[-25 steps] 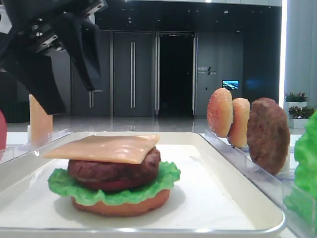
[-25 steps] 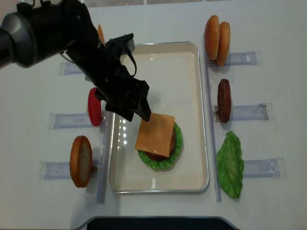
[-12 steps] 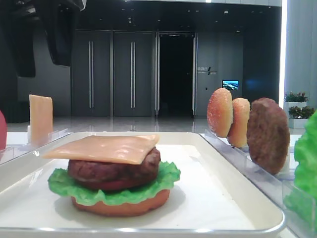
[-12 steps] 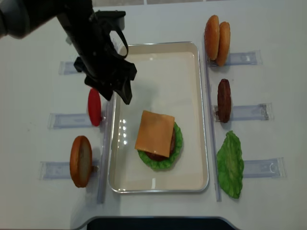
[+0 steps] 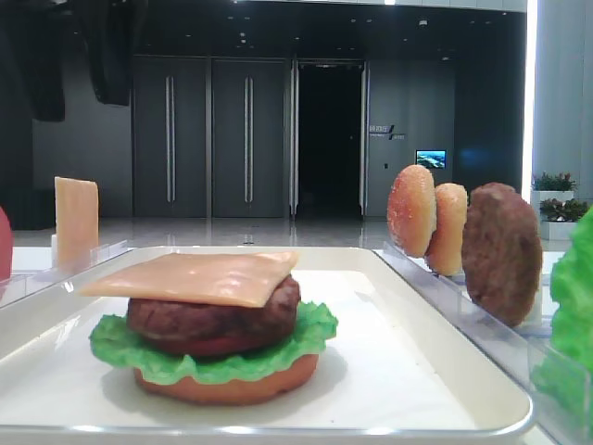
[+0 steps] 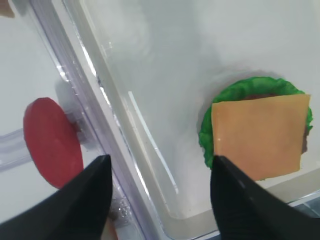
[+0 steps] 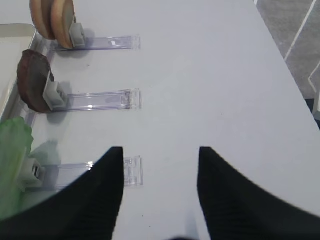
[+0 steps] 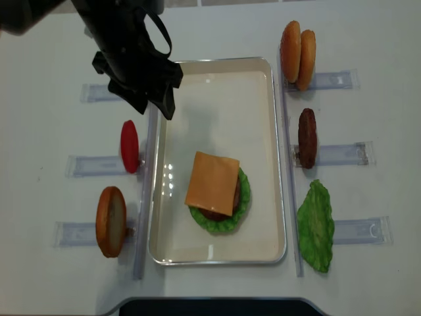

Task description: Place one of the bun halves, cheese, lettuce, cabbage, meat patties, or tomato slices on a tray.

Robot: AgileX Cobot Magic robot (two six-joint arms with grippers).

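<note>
You see the white tray, a rounded rectangle with a low raised rim, holding 1 stack. From the bottom up: a flat orange-tan bun half, a frilly green lettuce leaf, a rough dark-brown patty, and the smooth square cheese slice lying flat on top, its corners overhanging the patty.

On clear plastic racks right of the tray stand 2 speckled domed bun halves, a second grainy patty and a ruffled leaf. On the left stand a red tomato slice and another bun half.

The left gripper hangs above the tray's upper-left corner, fingers pointing down, jaws spread wide and holding nothing. The right gripper hovers over bare table beside the racks; its jaws appear parted and empty, though only the fingertips show.
</note>
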